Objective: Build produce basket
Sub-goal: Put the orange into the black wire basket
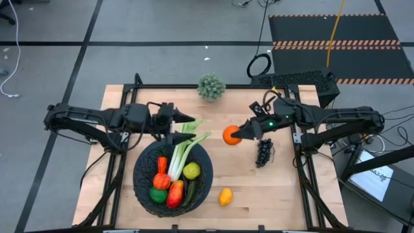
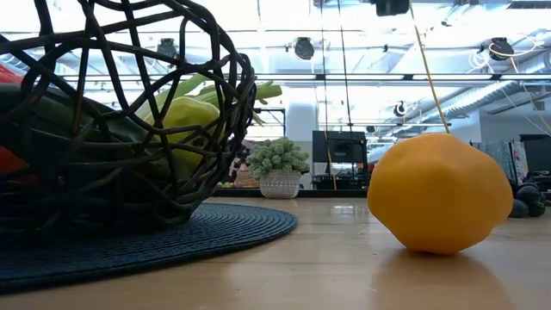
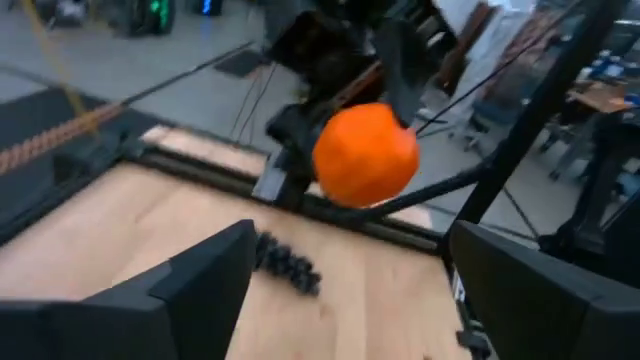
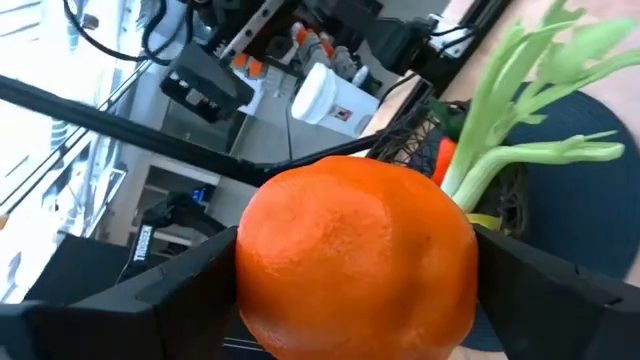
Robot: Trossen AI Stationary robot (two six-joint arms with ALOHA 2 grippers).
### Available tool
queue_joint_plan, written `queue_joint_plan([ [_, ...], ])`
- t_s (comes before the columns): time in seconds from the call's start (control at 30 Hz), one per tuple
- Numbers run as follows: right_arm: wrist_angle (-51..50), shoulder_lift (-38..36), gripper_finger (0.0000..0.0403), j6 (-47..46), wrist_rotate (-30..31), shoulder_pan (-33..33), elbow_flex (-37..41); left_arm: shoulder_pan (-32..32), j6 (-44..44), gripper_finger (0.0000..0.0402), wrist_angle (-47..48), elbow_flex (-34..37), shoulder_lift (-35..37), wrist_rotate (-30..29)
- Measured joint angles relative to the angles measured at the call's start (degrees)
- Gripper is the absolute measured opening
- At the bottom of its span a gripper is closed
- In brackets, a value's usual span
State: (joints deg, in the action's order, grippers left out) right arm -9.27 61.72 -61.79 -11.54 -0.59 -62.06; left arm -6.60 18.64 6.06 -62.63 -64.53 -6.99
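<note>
Orange fruit, the orange [image 4: 355, 255], sits squeezed in your right gripper [image 1: 240, 134], up off the table [image 1: 272, 188] beside the basket [image 1: 145, 194]. Farther over, your left gripper [image 1: 184, 127] stands wide and empty. Let go early and it may roll off.

I'm holding the right arm stretched in from the right side of the table toward the middle, its wrist angled slightly downward. The right gripper [image 1: 235, 135] is sitting with its two dark fingers [image 4: 150, 290] spread wide and pressing against both sides of a round load, keeping it off the tabletop. I'm reaching the left arm in from the left side, raised high and nearly level. The left gripper [image 1: 183, 128] is pointing toward the right gripper, close to it, with its fingers [image 3: 195, 285] standing well apart and nothing between them.
</note>
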Motion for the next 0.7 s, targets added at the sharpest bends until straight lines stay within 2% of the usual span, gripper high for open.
queue_joint_plan([
  [0.13, 0.0, -1.0, 0.0348, 0.8, 1.1, -1.7, 0.0, -1.8, -1.7, 0.0343, -7.4, -0.7, -2.8, -1.7],
  [0.4, 0.0, -4.9, 0.0348, 2.7, 1.0, -2.9, 0.0, -4.0, -2.5, 0.0318, -7.4, -7.5, -10.2, -7.9],
  [0.53, 0.0, -7.5, 0.0348, 4.1, 1.0, -2.5, 0.0, -4.5, -4.8, 0.0307, -7.1, -11.4, -14.3, -8.7],
  [0.7, -0.9, -10.8, 0.0348, 4.2, 0.9, -2.0, 0.2, -4.9, -8.1, 0.0311, -7.2, -15.9, -17.9, -10.8],
])
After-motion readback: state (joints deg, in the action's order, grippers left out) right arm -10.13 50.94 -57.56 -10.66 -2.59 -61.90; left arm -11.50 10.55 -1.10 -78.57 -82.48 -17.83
